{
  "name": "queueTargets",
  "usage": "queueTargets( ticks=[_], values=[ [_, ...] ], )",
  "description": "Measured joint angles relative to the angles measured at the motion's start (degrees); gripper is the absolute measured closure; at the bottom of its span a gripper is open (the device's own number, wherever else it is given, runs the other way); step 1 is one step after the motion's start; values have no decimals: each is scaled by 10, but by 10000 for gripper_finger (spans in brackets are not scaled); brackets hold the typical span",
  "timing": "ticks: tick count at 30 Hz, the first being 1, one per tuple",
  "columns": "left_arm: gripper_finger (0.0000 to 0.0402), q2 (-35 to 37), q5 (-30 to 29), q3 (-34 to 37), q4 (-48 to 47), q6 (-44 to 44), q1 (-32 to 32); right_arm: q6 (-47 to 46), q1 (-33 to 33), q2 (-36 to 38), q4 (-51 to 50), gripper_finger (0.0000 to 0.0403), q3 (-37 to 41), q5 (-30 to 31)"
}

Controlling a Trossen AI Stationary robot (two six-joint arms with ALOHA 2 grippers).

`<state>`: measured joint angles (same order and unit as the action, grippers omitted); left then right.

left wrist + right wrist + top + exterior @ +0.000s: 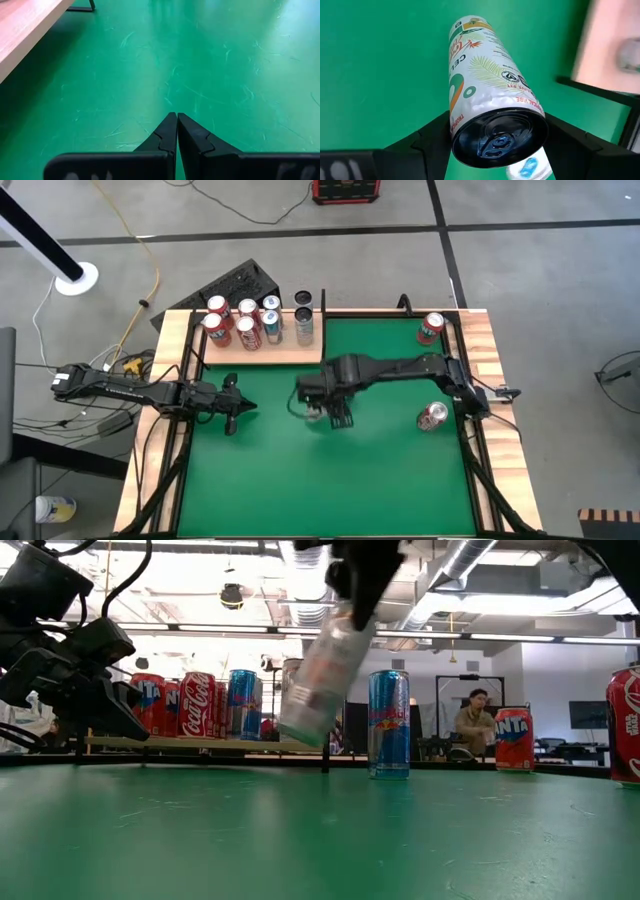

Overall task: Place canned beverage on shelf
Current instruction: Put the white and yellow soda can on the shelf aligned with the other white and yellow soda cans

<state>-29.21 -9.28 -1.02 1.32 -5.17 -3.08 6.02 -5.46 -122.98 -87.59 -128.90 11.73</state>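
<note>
White slim can (492, 95) with palm-leaf print sitting clamped between the right gripper (495, 142) fingers, tilted, off the green felt (330, 470) near table centre. Showing the dark lid and pull tab up close in the right wrist view – high view only catching a pale sliver under the arm. Hanging slanted in the low view, lower end clear of the felt, in front of a blue can (389, 724) standing on the table. Holding several cans already: pale-wood shelf (290, 352) at the far left corner – reds and blues lined up. Standing upright near the right edge: one more can (432, 417); another red one (430, 328) standing at the far right corner. Resting low over the felt at left, fingers pressed together, gripping nothing: left gripper (176, 131).
</note>
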Motion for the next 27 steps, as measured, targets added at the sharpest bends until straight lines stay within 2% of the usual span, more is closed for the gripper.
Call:
queueTargets(
  ticks=[3, 9, 17, 21, 24, 27],
  values=[
    [402, 0, 0, 0, 0, 0, 0, 0, -24, -10, -28, 119, 0, 0],
    [402, 0, 0, 0, 0, 0, 0, 0, -48, -11, -22, 119, 21, 5],
    [402, 0, 0, 0, 0, 0, 0, -20, -38, -9, -25, 119, 49, 2],
    [402, 0, 0, 0, 0, 0, 0, -71, -31, -9, -23, 79, 52, 2],
    [402, 0, 0, 0, 0, 0, 0, -77, -31, -8, -24, 39, 52, 5],
    [402, 0, 0, 0, 0, 0, 0, -77, -34, -8, -24, 16, 52, 6]
  ],
)
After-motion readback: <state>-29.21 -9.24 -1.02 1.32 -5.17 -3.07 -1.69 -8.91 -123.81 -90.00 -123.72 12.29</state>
